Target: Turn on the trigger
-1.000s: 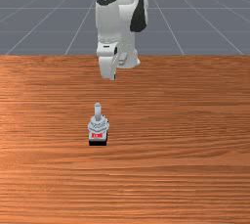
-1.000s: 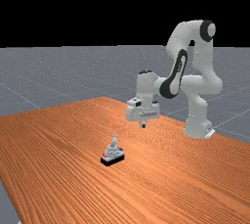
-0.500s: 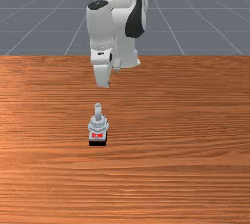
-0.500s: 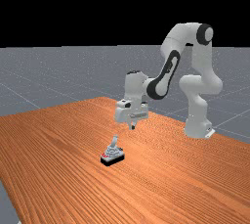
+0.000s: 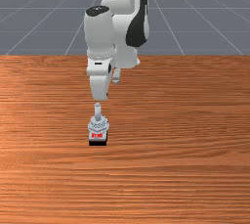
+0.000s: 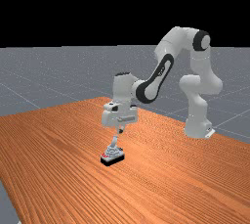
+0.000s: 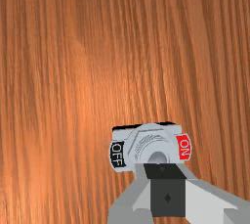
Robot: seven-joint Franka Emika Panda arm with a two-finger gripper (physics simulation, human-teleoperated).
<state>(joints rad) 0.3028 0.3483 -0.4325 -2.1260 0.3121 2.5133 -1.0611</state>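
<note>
Standing grey, the trigger has a black base.

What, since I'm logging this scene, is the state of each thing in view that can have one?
Switch: upright, base down on the table.
Lever: raised, seems to lean away from the red ON label in the far view, so probably not on.
Hand: pointing down, near the lever's top but apart from it.
Arm: bent, reaching out over the table.
</note>
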